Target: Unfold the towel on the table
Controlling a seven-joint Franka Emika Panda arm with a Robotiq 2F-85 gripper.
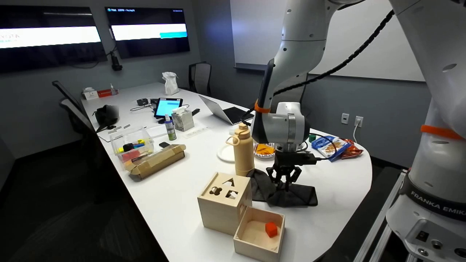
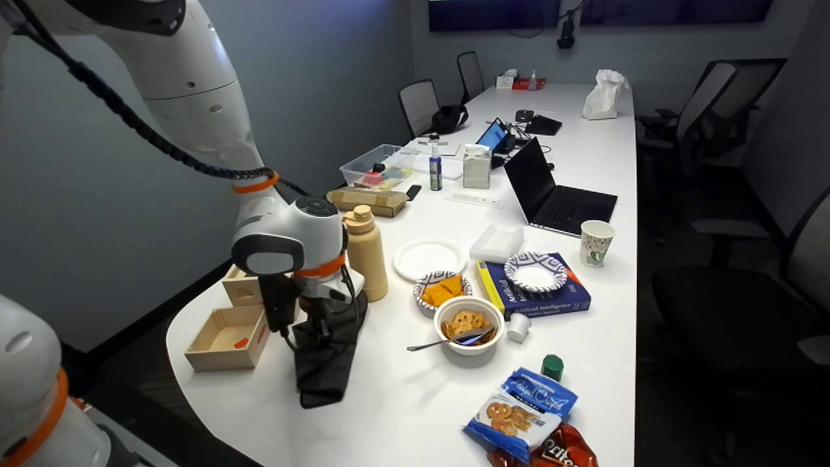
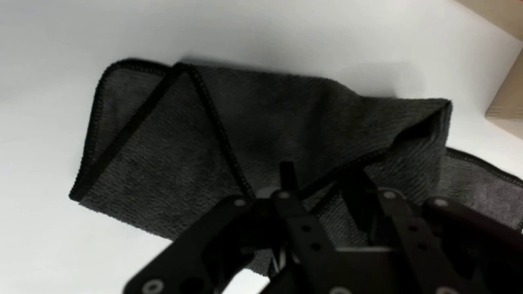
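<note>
The dark grey towel (image 1: 304, 196) lies folded and rumpled on the white table. It also shows in an exterior view (image 2: 322, 388) and in the wrist view (image 3: 163, 179), where a folded-over corner and several black-stitched edges are visible. One end runs past the right edge of the wrist view. My gripper (image 1: 283, 185) points down over the middle of the towel. In the wrist view the gripper's fingers (image 3: 320, 175) stand apart, with a stitched towel edge showing between and beyond them. The fingertips are dark against the cloth; I cannot tell whether they touch it.
A tan bottle (image 1: 244, 154) stands close by the towel's end. A wooden shape box (image 1: 218, 211) and an open wooden tray (image 1: 255, 251) holding a red block are beside it. A snack bowl (image 2: 444, 318), chips bowl (image 2: 421, 301) and blue bag (image 2: 525, 412) lie across from the gripper.
</note>
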